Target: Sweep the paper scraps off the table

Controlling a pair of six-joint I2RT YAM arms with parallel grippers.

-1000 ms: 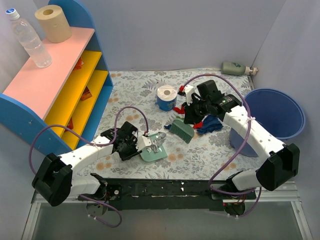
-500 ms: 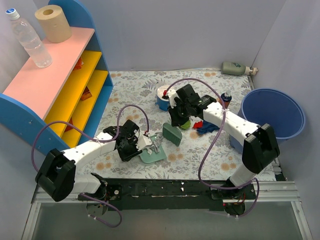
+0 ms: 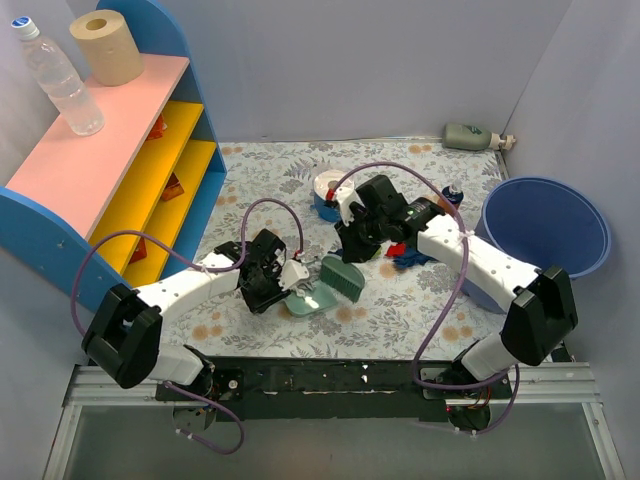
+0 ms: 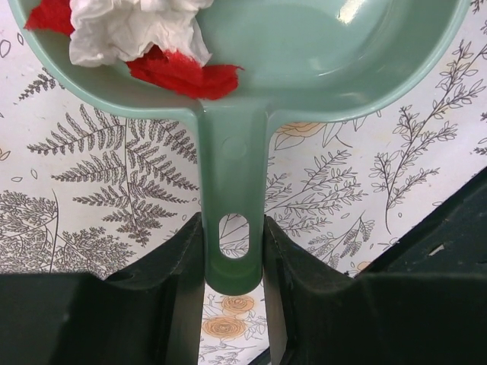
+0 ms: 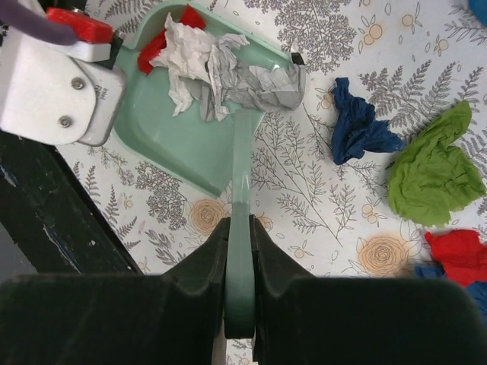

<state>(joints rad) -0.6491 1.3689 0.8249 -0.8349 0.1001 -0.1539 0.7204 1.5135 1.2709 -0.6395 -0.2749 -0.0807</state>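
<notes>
My left gripper (image 4: pixel 233 255) is shut on the handle of a pale green dustpan (image 4: pixel 319 68), which lies on the leaf-print table (image 3: pixel 260 180). The pan (image 3: pixel 312 300) holds red scraps (image 4: pixel 183 72) and a white-grey wad (image 4: pixel 129 30). My right gripper (image 5: pixel 240 251) is shut on the thin handle of a green brush (image 5: pixel 242 167); its bristles (image 5: pixel 266 80) touch the wad (image 5: pixel 205 65) at the pan's mouth. A dark blue scrap (image 5: pixel 358 129), a green scrap (image 5: pixel 434 171) and a red scrap (image 5: pixel 456 255) lie loose to the right. In the top view the brush (image 3: pixel 345 275) sits next to the pan.
A blue-wrapped tissue roll (image 3: pixel 330 192) stands behind the right arm. A blue bucket (image 3: pixel 545 228) is at the right edge, with a grey-green bottle (image 3: pixel 468 135) at the back. The pink-topped shelf (image 3: pixel 110 170) at the left carries a water bottle (image 3: pixel 60 85) and a paper roll (image 3: pixel 107 45).
My right arm has swung the brush left and down from the scrap pile to the dustpan's mouth. My left arm has shifted the dustpan slightly towards the brush.
</notes>
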